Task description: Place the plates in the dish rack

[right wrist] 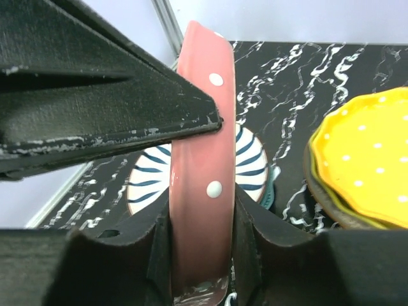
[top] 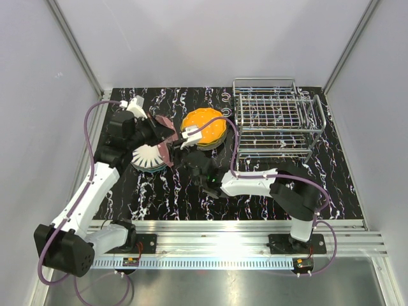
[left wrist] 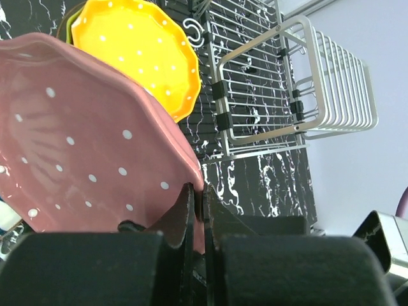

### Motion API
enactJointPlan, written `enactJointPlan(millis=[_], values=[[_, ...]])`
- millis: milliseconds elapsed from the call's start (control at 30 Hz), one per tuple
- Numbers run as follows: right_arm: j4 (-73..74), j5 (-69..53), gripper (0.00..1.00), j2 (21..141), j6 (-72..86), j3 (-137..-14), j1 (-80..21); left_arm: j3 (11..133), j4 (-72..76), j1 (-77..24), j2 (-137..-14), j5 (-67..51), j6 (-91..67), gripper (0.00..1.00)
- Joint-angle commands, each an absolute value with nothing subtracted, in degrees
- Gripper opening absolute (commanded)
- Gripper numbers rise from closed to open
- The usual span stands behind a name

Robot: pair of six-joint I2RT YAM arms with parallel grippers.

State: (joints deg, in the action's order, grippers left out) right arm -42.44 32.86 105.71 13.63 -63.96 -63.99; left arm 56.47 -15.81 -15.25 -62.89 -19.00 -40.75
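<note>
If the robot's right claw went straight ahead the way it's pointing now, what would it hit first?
The pink white-dotted plate: its rim stands edge-on between the fingers of the right gripper, so it would press in deeper. Beyond it, seemingly lower, lies the black-striped white plate.

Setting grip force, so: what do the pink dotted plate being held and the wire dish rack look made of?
Pink white-dotted round plate: likely glazed ceramic, glossy; soft reflections and a thick rounded rim, though melamine can't be excluded. Rectangular silvery wire dish rack: metal, bright plated finish; thin shiny rods.
</note>
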Motion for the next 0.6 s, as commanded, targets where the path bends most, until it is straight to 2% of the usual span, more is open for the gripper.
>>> enactJointPlan(millis=[0, 33, 100, 133, 167, 233, 300, 367, 567], values=[[-45.53, 35.68, 0.22, 104.59, 12.83, -63.63, -63.46, 59.32, -7.55, -15.12, -61.44, -23.65, -37.63, 0.09], [-45.61, 35.6, 0.14, 104.33, 12.75, -63.37, -63.54, 59.5, -8.17, -15.12, -61.44, -22.69, -37.1, 0.11], [-45.53, 35.42, 0.08, 103.63, 12.83, -62.76, -63.46, 59.94, -9.05, -15.12, -61.35, -22.15, -35.78, 0.2], [-45.44, 35.16, 0.0, 103.36, 12.83, -62.58, -63.54, 60.03, -8.97, -15.12, -61.35, -22.24, -35.42, 0.28], [-45.27, 34.98, 0.0, 103.1, 12.92, -62.32, -63.54, 60.03, -8.96, -15.12, -61.26, -22.15, -35.25, 0.34], [-45.09, 34.63, 0.0, 102.22, 13.18, -61.96, -63.46, 59.94, -8.97, -15.12, -61.35, -22.15, -34.46, 0.55], [-45.0, 34.72, 0.0, 101.26, 13.36, -61.44, -63.54, 59.94, -9.05, -15.12, -61.26, -22.15, -33.84, 0.66], [-44.83, 34.63, 0.0, 100.55, 13.45, -61.0, -63.54, 59.94, -9.05, -15.12, -61.26, -21.89, -33.23, 0.74], [-44.82, 34.89, 0.0, 97.83, 13.36, -59.77, -63.46, 60.21, -9.93, -15.12, -59.59, -19.16, -30.41, 0.86]])
